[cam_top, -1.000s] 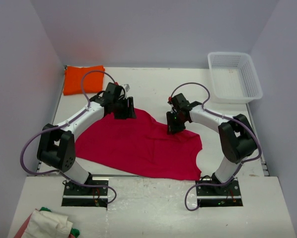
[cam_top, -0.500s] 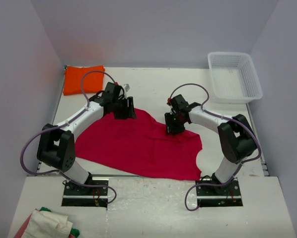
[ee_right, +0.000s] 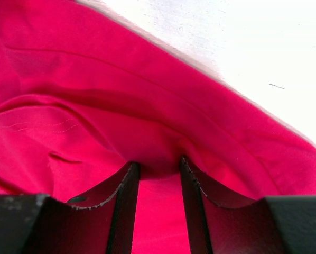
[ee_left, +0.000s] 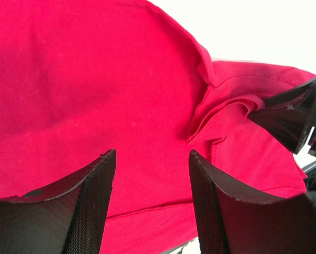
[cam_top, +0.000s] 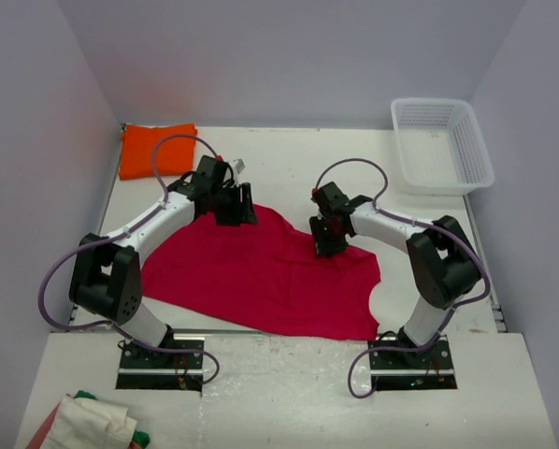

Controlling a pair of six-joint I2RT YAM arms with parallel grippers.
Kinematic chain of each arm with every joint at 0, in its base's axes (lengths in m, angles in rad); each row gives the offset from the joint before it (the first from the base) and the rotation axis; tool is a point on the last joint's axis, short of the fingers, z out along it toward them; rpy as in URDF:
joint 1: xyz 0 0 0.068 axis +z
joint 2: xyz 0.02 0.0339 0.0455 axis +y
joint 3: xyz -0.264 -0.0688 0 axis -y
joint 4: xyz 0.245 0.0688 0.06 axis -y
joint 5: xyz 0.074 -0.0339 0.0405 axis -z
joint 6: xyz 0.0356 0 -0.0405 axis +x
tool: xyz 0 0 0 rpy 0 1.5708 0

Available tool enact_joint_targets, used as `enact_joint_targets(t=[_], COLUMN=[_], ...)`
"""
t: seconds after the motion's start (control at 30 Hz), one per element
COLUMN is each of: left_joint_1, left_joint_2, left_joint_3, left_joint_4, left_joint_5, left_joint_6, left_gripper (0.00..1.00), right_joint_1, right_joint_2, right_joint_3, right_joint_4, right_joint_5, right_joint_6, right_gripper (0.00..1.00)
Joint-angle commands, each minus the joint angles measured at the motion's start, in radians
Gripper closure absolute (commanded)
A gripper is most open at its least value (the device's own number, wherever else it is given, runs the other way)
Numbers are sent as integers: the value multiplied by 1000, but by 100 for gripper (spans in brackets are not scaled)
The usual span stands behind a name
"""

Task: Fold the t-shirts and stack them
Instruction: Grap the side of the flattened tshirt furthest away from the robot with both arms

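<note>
The crimson-red t-shirt (cam_top: pixel 261 271) lies spread on the white table between the arms. The orange t-shirt (cam_top: pixel 156 150) lies folded at the far left corner. My left gripper (cam_top: pixel 235 213) is open and hangs high over the red shirt's far left edge; in the left wrist view (ee_left: pixel 152 159) only red cloth (ee_left: pixel 94 79) shows between the fingers. My right gripper (cam_top: pixel 322 245) sits on the shirt's far right edge, closing on a raised fold of red cloth (ee_right: pixel 94 121). It also shows in the right wrist view (ee_right: pixel 159 166). The left wrist view shows its fingers (ee_left: pixel 290 119) at that fold.
A white mesh basket (cam_top: pixel 443 145) stands at the far right corner. A bundle of light cloth (cam_top: pixel 88 426) lies on the near shelf at the bottom left. Bare white table (ee_right: pixel 253 42) lies beyond the shirt's far edge.
My right gripper has shifted slightly to the left at the shirt's far edge. The left arm has hardly moved.
</note>
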Motion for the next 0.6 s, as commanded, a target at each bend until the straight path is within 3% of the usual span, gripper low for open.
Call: enact_joint_targets(t=[0.0, 0.13, 0.17, 0.37, 0.57], left_joint_1=[12, 15, 15, 18, 21], left_joint_2=[-39, -34, -34, -32, -43], left_joint_3=[-15, -18, -18, -32, -13], left_joint_4=[36, 40, 42, 45, 13], left_joint_5=[34, 47, 48, 48, -64], left_joint_6=[24, 24, 25, 27, -7], left_gripper=[41, 41, 41, 41, 41], right_joint_1=[15, 23, 26, 34, 38], right_joint_2=[29, 48, 55, 38, -59], right_joint_3=[36, 40, 43, 74, 139], right_joint_4=[-29, -24, -23, -40, -104], right_joint_5=[68, 68, 68, 96, 110], right_joint_6=[-11, -11, -9, -3, 0], right_gripper=[63, 76, 83, 97, 100])
